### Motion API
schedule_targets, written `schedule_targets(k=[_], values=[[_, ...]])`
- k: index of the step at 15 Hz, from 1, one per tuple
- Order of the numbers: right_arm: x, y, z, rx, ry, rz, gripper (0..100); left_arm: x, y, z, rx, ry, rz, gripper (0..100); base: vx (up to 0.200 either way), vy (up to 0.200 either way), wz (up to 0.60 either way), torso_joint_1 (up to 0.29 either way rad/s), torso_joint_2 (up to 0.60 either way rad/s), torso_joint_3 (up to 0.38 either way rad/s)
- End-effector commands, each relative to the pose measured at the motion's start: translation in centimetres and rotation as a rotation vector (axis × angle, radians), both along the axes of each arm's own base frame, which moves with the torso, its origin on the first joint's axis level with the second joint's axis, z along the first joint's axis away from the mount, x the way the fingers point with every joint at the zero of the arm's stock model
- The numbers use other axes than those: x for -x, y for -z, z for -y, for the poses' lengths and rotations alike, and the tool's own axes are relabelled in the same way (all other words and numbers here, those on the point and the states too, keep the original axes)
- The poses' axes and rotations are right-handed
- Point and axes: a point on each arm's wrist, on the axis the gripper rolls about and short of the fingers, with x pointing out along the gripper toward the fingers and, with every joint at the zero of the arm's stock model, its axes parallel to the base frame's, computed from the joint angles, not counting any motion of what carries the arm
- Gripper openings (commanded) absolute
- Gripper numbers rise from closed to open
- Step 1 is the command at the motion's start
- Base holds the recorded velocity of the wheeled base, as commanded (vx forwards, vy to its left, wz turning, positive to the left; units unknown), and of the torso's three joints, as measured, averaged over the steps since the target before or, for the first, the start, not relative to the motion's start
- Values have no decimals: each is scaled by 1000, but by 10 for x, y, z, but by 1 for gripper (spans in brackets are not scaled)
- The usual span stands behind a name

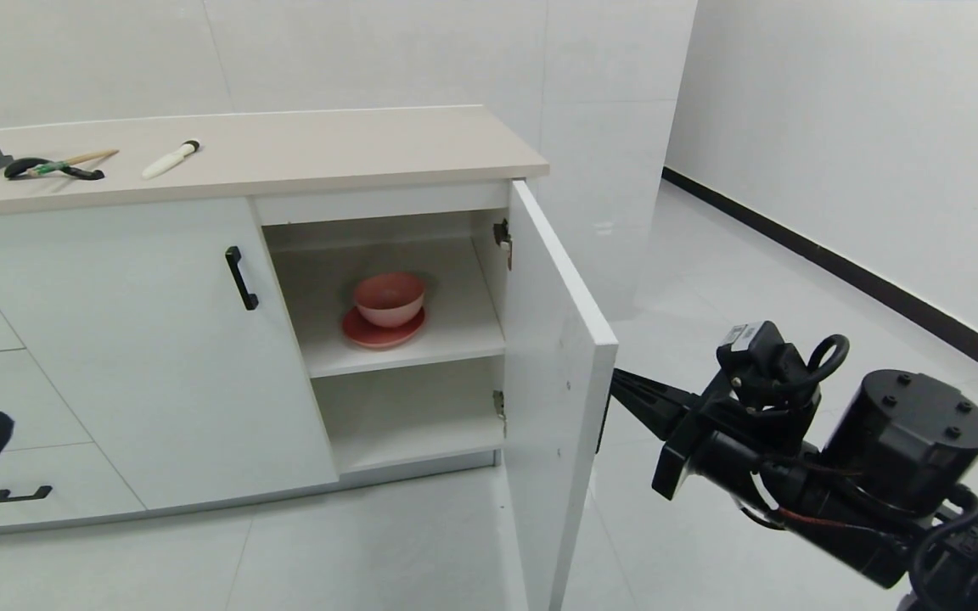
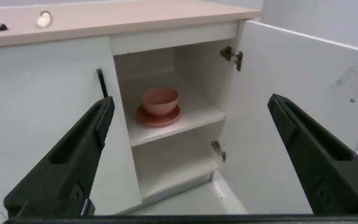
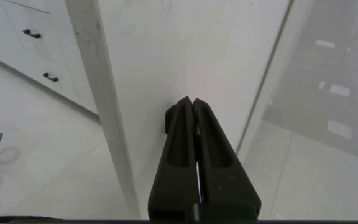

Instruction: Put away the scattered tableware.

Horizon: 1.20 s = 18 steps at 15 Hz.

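Beige worktop (image 1: 328, 148), white-tiled room. Open cabinet (image 1: 115, 339): pink bowl (image 1: 389, 297) on red plate (image 1: 362, 333), upper shelf (image 1: 455, 331). Left gripper (image 2: 190, 102) wide, right gripper (image 3: 192, 102) closed at door (image 1: 553, 356).

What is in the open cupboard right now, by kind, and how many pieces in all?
Plates: 1, the red plate on the upper shelf.
Bowls: 1, the pink bowl, sitting on that plate.
Total: 2.

A: So where are we, a kitchen?
B: Looks like one to us: white cabinets (image 1: 115, 339) under a beige countertop (image 1: 328, 144), bowl (image 1: 389, 297) on a plate (image 1: 379, 333) shelved inside, utensils (image 1: 171, 159) up top.
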Motion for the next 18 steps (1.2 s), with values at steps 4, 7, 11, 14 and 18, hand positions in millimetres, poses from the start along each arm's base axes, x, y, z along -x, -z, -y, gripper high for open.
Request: schedule_targets(k=[4,7,11,14,18], values=[[2,-8,-14,-32,-44,38,0,57,34,-3,14,-94,57,100,0,0,0,0,0,0],[5,-11,-23,-44,-72,49,0,58,50,-3,16,-107,43,100,0,0,0,0,0,0],[5,-13,-24,-51,-76,58,0,60,81,-4,21,-138,31,100,0,0,0,0,0,0],[5,-18,-28,-66,-87,75,0,54,111,-4,18,-164,-38,100,0,0,0,0,0,0],[5,-21,-36,-81,-105,88,0,54,129,-5,5,-186,-197,100,0,0,0,0,0,0]])
